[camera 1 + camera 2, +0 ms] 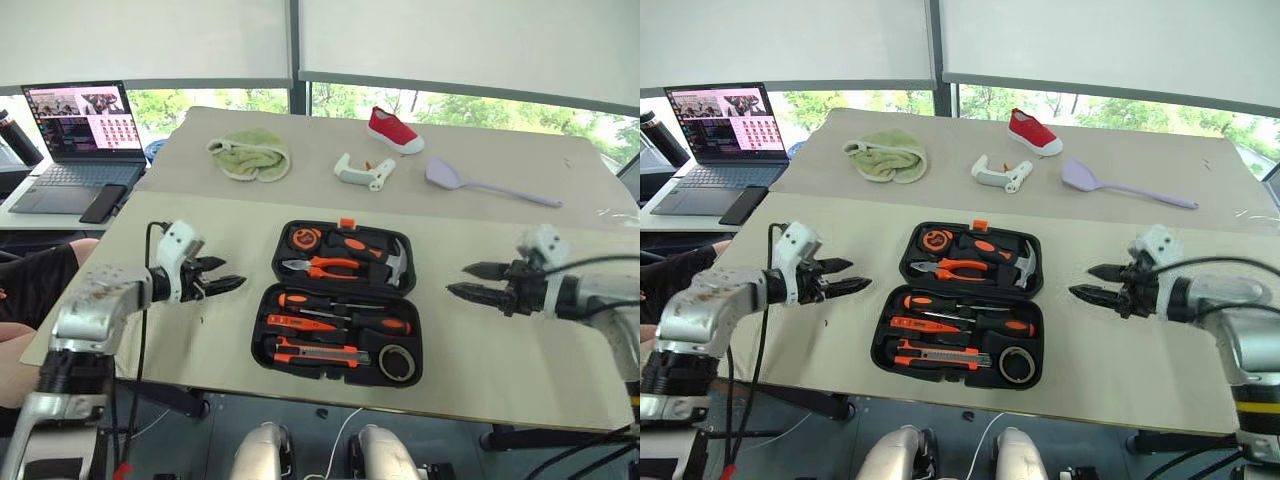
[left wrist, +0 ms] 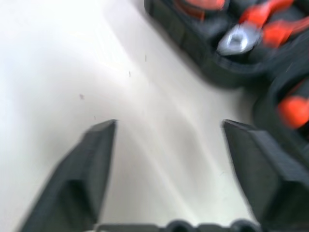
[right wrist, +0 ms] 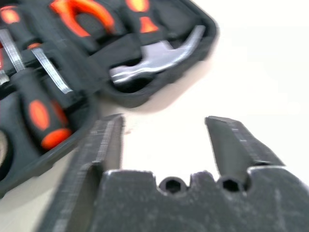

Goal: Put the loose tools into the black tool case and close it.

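The black tool case (image 1: 416, 325) lies open and flat at the middle of the table, its orange latch (image 1: 347, 223) on the far side. In the near half lie two screwdrivers (image 1: 335, 301), a small orange tester screwdriver (image 1: 300, 322), the utility knife (image 1: 315, 353) and the dark tape roll (image 1: 397, 362). Pliers (image 1: 325, 267) and a hammer (image 1: 398, 262) sit in the far half. My left gripper (image 1: 230, 273) hovers open just left of the case, empty. On the case's right, my right gripper (image 1: 457, 278) is open too and points at it.
Behind the case lie a green cloth (image 1: 250, 157), a white handle-shaped part (image 1: 363, 172), a red shoe (image 1: 393, 130) and a lilac spatula (image 1: 480, 182). A laptop (image 1: 85, 125) and phone (image 1: 103, 203) sit on a side table at the left, where a person (image 1: 30, 285) sits.
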Available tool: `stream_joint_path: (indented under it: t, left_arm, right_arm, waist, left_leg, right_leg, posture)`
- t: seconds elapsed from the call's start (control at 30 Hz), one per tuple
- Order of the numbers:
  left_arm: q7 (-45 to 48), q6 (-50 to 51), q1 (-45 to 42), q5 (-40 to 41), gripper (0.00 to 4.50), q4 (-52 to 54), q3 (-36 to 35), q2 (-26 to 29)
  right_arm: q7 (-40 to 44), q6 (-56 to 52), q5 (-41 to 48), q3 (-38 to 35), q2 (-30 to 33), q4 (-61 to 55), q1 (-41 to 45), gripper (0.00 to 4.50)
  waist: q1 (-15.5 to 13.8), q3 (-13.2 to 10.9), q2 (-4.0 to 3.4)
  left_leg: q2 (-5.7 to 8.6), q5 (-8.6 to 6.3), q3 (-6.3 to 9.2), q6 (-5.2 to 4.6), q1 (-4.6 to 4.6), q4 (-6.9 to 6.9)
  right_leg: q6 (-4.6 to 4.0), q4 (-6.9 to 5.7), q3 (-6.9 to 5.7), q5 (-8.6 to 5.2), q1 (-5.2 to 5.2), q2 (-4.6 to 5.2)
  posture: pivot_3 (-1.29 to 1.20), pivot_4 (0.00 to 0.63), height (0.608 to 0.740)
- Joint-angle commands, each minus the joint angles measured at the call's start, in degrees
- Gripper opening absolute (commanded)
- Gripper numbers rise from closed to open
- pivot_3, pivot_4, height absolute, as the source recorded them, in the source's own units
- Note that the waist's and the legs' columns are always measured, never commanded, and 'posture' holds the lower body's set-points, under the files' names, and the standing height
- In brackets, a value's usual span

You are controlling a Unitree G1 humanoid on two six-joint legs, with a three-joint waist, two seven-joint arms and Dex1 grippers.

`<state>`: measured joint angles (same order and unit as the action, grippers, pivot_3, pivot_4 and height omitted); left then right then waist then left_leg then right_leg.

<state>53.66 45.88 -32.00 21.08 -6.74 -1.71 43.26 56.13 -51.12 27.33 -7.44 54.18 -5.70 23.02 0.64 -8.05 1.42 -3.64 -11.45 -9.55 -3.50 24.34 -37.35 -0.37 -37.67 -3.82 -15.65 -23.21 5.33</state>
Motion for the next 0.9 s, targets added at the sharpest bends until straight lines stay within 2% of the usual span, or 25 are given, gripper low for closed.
stream_joint_path:
  t: [0.03, 0.13, 0.23, 0.3, 0.4, 0.63, 0.77, 0.87, 0.9]
  left_arm:
    - [0.94, 9.27, -6.5, 0.56, 4.5, -1.34, 3.49, 1.08]
    - [-2.44, 12.8, -11.98, 0.15, 4.5, -4.84, 4.23, -3.05]
    - [-5.75, 10.95, -15.45, -2.34, 4.5, -9.46, 5.99, -7.91]
    - [-7.78, 9.94, -16.68, -3.44, 4.5, -12.02, 6.26, -10.4]
    - [-9.69, 10.06, -18.12, -3.68, 4.5, -14.08, 5.9, -13.17]
    - [-10.58, 9.63, -18.51, -4.91, 4.5, -15.37, 7.14, -13.79]
    - [-11.31, 8.99, -21.55, -5.04, 4.5, -18.81, 6.42, -15.56]
    - [-11.23, 8.25, -22.31, -6.27, 3.81, -20.29, 7.58, -16.23]
    - [-10.64, 8.82, -22.37, -6.26, 3.28, -20.45, 8.04, -16.21]
  right_arm:
    - [-1.69, -17.18, 1.62, 6.93, 1.97, -0.01, 8.22, 4.42]
    - [-2.94, -21.26, -2.0, 16.35, 0.27, 3.44, 16.43, 4.42]
    - [-5.99, -22.99, -2.65, 16.87, -5.41, 9.9, 23.27, 4.42]
    - [-6.46, -23.55, -2.96, 17.39, -6.88, 11.92, 25.33, 4.42]
    - [-7.63, -25.75, -2.77, 16.76, -8.63, 14.88, 27.71, 4.42]
    - [-9.88, -28.06, -4.84, 20.11, -8.9, 17.38, 28.16, 4.42]
    - [-11.4, -26.99, -6.17, 21.07, -10.15, 18.48, 27.91, 4.42]
    - [-13.82, -27.2, -7.1, 19.94, -12.02, 19.44, 27.35, 3.75]
    - [-14.66, -27.0, -7.51, 19.64, -12.43, 19.91, 27.22, 3.25]
  waist:
    - [0.05, 0.0, 0.0]
    - [0.03, 0.0, 0.0]
    - [0.03, -0.01, 0.01]
    - [0.0, -0.01, 0.01]
    - [-0.03, -0.01, 0.02]
    - [0.04, -0.02, 0.03]
    - [0.01, -0.02, 0.03]
    - [0.05, -0.02, 0.03]
    - [0.07, -0.02, 0.03]
  left_leg:
    - [0.01, -0.01, 0.0, -0.01, -0.01, -0.02]
    - [0.03, 0.0, -0.02, 0.0, 0.06, -0.01]
    - [0.06, 0.02, -0.03, 0.02, 0.32, -0.18]
    - [0.07, 0.05, -0.04, 0.08, 0.52, -0.44]
    - [0.16, 0.09, -0.12, 0.09, 1.06, -0.56]
    - [0.16, 0.09, -0.15, 0.08, 1.13, -0.62]
    - [0.16, 0.09, -0.15, 0.08, 1.13, -0.62]
    - [0.16, 0.09, -0.15, 0.08, 1.13, -0.62]
    - [0.16, 0.1, -0.15, 0.08, 1.13, -0.62]
  right_leg:
    - [0.0, -0.02, 0.0, 0.0, 0.02, -0.02]
    - [0.0, 0.0, 0.02, -0.01, -0.04, -0.02]
    - [0.01, -0.05, 0.0, -0.01, -0.23, -0.06]
    - [0.04, -0.29, 0.02, -0.02, -0.39, -0.07]
    - [0.1, -0.44, 0.07, 0.0, -0.97, -0.03]
    - [0.11, -0.42, 0.04, 0.0, -1.0, -0.02]
    - [0.12, -0.44, 0.02, 0.01, -0.99, -0.02]
    - [0.14, -0.44, 0.03, 0.01, -0.99, -0.02]
    - [0.13, -0.45, 0.03, 0.01, -1.0, -0.02]
  posture:
    - [0.0, 0.15, 0.736]
    - [0.0, 0.15, 0.736]
    - [0.0, 0.15, 0.736]
    - [0.0, 0.15, 0.736]
    - [0.0, 0.15, 0.736]
    - [0.0, 0.15, 0.736]
    - [0.0, 0.15, 0.736]
    - [0.0, 0.15, 0.736]
    - [0.0, 0.15, 0.736]
